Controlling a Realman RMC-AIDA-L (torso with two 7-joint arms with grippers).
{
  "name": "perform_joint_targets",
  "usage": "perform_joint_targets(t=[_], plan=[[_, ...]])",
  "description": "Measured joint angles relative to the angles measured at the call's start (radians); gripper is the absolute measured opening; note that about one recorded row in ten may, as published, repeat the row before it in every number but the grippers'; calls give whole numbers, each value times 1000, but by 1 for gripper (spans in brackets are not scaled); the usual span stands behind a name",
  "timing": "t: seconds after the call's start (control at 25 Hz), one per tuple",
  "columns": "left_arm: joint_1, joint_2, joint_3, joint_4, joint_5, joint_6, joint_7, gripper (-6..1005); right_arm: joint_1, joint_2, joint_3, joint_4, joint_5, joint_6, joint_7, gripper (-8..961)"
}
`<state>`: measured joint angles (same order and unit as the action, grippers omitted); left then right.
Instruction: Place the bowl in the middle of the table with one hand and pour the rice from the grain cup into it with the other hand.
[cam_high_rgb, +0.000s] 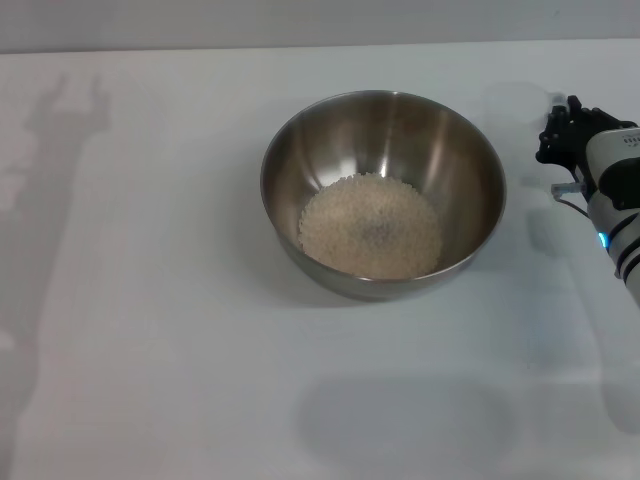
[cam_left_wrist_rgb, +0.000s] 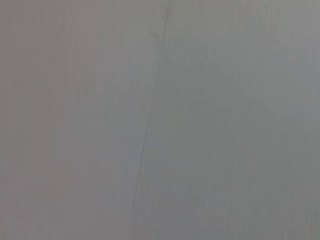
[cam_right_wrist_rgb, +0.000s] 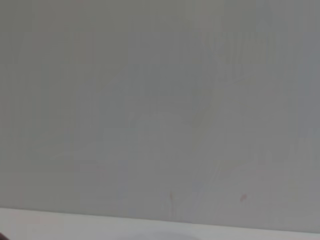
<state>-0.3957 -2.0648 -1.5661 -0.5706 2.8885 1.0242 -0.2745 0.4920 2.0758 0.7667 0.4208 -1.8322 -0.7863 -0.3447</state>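
Steel bowl (cam_high_rgb: 383, 190) sits mid-table (cam_high_rgb: 150, 330), rice (cam_high_rgb: 370, 225) heaped loosely in its bottom — pour looks done. Judging by looks: rigid, smooth-walled, likely slippery, heavier with grain inside; best taken at the rim. Shiny brushed interior, off-white grains in a round flat pile. Grain cup: a faint translucent shape just beyond the right gripper (cam_high_rgb: 562, 135), too pale to confirm. Right gripper is at the right edge, well apart from the bowl; jaw state — cannot tell. Left gripper not visible.

We see a plain white table (cam_high_rgb: 150, 300) against a bare pale wall (cam_high_rgb: 300, 20) along the frame's top, probably a lab or test bench.
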Motion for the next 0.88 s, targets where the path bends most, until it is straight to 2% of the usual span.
perform_joint_targets(t=[0.28, 0.56, 0.72, 0.88], plan=[[-1, 0, -3, 0, 0, 7, 0, 449, 2, -1, -1, -2, -20, 29, 4, 137], [-2, 0, -1, -2, 0, 19, 0, 452, -38, 0, -1, -1, -55, 11, 31, 214], [0, 0, 0, -6, 0, 22, 0, 453, -99, 3, -2, -1, -151, -95, 68, 221], [10, 0, 3, -7, 0, 27, 0, 454, -175, 4, -3, 8, -270, -265, 134, 325]])
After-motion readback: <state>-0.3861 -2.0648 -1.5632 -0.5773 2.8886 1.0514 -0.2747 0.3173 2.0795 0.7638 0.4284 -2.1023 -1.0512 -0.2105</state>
